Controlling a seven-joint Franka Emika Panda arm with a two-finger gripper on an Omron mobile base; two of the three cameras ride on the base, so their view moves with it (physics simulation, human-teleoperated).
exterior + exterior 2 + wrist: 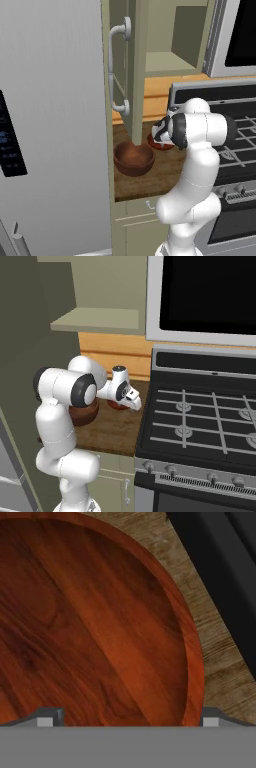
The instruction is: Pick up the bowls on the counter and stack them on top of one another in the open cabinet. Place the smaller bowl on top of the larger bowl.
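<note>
Left base view: the big bowl [133, 158] sits on the wooden table [160, 175], just behind the foot of the open cabinet door [131, 75]. The small bowl [159, 143] lies just beyond it toward the stove [235, 135], half hidden by the arm. The cabinet shelf [167, 64] waits above.

Right base view: the pincer [134, 402] hangs low over the small bowl [116, 404], close to the stove's edge; the big bowl [82, 412] peeks out behind the arm's elbow.

Hand view: the small bowl [95, 622] is very near, its right rim between the two fingertips [47, 717], which stand wide apart and hold nothing. One tip is inside the dish and the other outside over the table [220, 652].

Handling: it looks like stiff, glossy wood, light but slick, so I'd guess a loose pinch could slip.

Where to hold: the thin rim wall, one finger inside and one outside, seems the only real purchase on so shallow a dish.

Task place: both bowls are on the table, none in the cabinet yet.
</note>
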